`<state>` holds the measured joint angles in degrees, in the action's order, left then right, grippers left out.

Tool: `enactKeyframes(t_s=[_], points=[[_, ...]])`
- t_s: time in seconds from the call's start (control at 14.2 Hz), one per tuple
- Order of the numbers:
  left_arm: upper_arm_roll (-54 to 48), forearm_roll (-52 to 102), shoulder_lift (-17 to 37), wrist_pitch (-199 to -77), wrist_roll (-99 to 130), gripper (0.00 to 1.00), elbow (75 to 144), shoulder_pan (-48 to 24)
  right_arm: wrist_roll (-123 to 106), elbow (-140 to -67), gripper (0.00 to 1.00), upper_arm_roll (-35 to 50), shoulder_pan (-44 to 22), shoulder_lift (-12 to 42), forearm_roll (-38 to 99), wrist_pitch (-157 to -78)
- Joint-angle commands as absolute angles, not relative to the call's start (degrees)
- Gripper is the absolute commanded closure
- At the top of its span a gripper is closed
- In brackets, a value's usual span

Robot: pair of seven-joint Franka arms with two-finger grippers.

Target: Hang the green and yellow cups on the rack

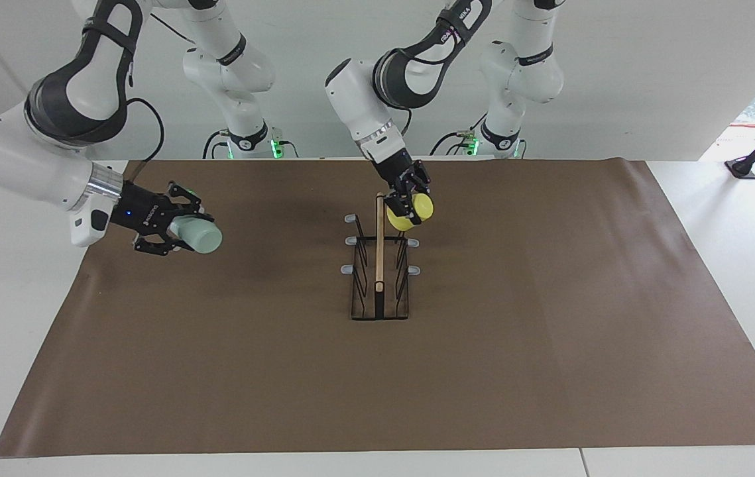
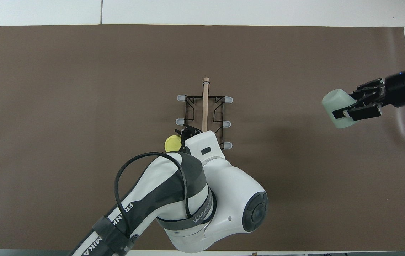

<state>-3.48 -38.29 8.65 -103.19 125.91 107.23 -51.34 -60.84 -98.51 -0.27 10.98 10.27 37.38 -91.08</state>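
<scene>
The black wire rack (image 1: pixel 380 278) (image 2: pixel 205 106) with its light wooden centre bar stands in the middle of the brown mat. My left gripper (image 1: pixel 407 202) (image 2: pixel 185 134) is opening to let go of the yellow cup (image 1: pixel 413 215) (image 2: pixel 172 144). The cup hangs tilted on the rack's prong nearest to the robots, on the side toward the left arm's end; that prong is hidden by the cup. My right gripper (image 1: pixel 181 232) (image 2: pixel 350 108) is shut on the pale green cup (image 1: pixel 199 237) (image 2: pixel 335 106). It holds the cup on its side in the air over the mat toward the right arm's end.
The brown mat (image 1: pixel 516 371) covers most of the white table (image 1: pixel 735 199). Five grey-tipped prongs of the rack stand bare. A black stand (image 1: pixel 745 164) and red cables lie off the mat at the left arm's end.
</scene>
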Motion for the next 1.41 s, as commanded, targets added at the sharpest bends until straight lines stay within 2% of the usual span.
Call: enactKeyframes(t_s=[0.0, 0.21, 0.35, 0.64, 0.92, 1.13, 1.34], points=[[-3.1, -31.8, 5.7, -102.5, 121.7, 0.00, 105.9, -51.2, -66.5, -101.6, 1.00, 0.2, 11.2, 8.6, 43.1, -91.0], [-2.7, -28.0, 4.2, -102.5, 111.4, 0.00, 105.1, -48.0, -69.2, -109.1, 1.00, 0.2, 10.9, 5.0, 53.7, -91.1], [-2.7, -26.5, 3.2, -102.6, 104.2, 0.00, 105.6, -44.8, -72.8, -117.3, 1.00, 0.4, 8.3, 1.4, 62.8, -92.3], [-2.7, -17.9, 0.4, -103.0, 77.7, 0.00, 106.3, -34.2, -78.5, -130.1, 1.00, 0.4, 4.9, -4.9, 77.5, -94.3], [-2.7, -13.3, -1.8, -103.0, 58.5, 0.00, 108.2, -25.0, -86.0, -137.7, 1.00, 0.4, 0.1, -8.7, 88.7, -97.5], [-2.7, -10.6, -4.7, -105.1, 50.5, 0.00, 111.1, -19.9, -91.2, -139.6, 1.00, 0.4, -2.0, -8.4, 94.8, -98.8], [-2.7, -7.7, -4.9, -105.2, 42.7, 0.00, 110.8, -15.4, -99.8, -139.2, 1.00, 0.4, -5.5, -3.8, 104.7, -99.9]])
